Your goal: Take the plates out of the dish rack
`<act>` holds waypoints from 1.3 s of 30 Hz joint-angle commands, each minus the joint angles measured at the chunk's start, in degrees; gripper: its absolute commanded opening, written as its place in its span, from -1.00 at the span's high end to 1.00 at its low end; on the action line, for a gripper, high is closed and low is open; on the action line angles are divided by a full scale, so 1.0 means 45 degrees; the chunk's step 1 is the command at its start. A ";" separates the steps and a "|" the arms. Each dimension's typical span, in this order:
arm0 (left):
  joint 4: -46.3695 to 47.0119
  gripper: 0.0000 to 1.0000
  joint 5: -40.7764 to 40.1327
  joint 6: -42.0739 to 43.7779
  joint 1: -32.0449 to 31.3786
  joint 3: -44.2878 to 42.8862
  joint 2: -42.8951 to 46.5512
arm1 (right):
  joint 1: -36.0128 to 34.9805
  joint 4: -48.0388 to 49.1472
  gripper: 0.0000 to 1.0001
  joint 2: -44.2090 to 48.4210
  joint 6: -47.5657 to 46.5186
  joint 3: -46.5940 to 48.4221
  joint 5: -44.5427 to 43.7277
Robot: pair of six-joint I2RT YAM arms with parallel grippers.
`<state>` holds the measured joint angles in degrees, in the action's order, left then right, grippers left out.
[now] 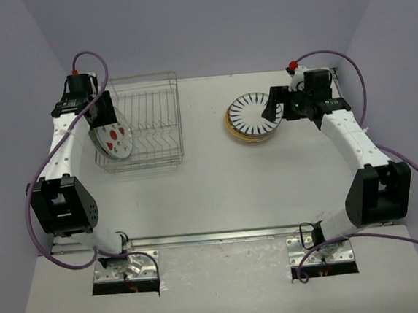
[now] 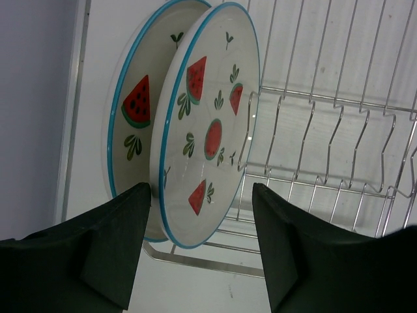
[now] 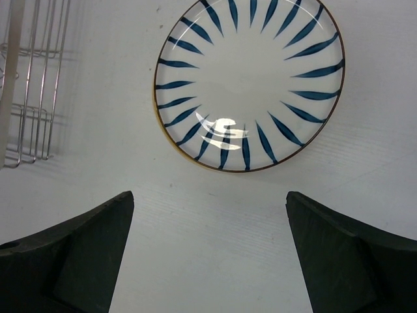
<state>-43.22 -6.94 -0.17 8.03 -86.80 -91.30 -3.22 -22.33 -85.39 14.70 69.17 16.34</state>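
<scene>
Two white plates with red wedges and blue rims stand on edge at the left end of the dish rack [image 1: 150, 110] [image 2: 326, 150]: a front plate [image 2: 208, 78] [image 1: 114, 139] and a rear plate [image 2: 133, 111]. My left gripper [image 2: 201, 189] [image 1: 103, 122] straddles their upper rims. Its left finger overlaps the rear plate, and a gap shows between the front plate's face and the right finger. At the right, a striped plate [image 3: 251, 85] [image 1: 253, 112] tops a stack lying flat on the table. My right gripper [image 3: 208, 195] [image 1: 272, 107] hovers beside it, open and empty.
The remaining slots of the rack [image 3: 32, 78] show bare wires. The table's back wall runs close behind the rack, and the left wall stands just beyond the left arm. Cables loop from both arms.
</scene>
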 commanded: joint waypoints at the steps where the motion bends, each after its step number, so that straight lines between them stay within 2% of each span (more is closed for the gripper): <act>1: 0.0626 -0.22 0.0040 0.0428 0.0188 -0.0388 -0.0434 | -0.0006 0.0445 -0.97 0.0641 -0.0216 -0.0148 0.0364; 8: 0.1063 -0.09 0.0526 0.0498 0.0188 -0.0091 -0.1068 | -0.0006 0.0399 -0.98 0.0607 -0.0092 -0.0118 0.0571; 10: 0.1382 0.03 0.1344 0.0564 0.0188 0.0286 -0.1254 | -0.0006 0.0392 -0.98 0.0577 -0.0024 -0.0178 0.0704; 17: 0.1719 0.35 0.1926 0.0702 0.0189 0.0640 -0.1408 | -0.0026 0.0389 -0.98 0.0598 0.0032 -0.0256 0.0826; 23: 0.1654 0.85 0.2225 0.0839 0.0188 0.0438 -0.1171 | -0.0045 0.0351 -0.98 0.0597 0.0192 -0.0274 0.0979; 24: 0.1614 1.00 0.2204 0.0859 0.0188 0.0362 -0.1059 | -0.0045 0.0333 -0.98 0.0615 0.0229 -0.0274 0.0999; 32: 0.1123 1.00 0.1579 0.1429 0.0205 -0.0838 -0.0184 | -0.0128 0.0332 -0.98 0.0858 0.0372 -0.0352 0.1156; 39: 0.0393 1.00 0.1245 0.2354 0.0152 -0.2820 0.0296 | -0.0233 0.0328 -0.97 0.1069 0.0514 -0.0333 0.1311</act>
<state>-45.23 -1.59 7.76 9.09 -92.10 -96.63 -3.64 -22.50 -82.96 16.27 67.42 21.04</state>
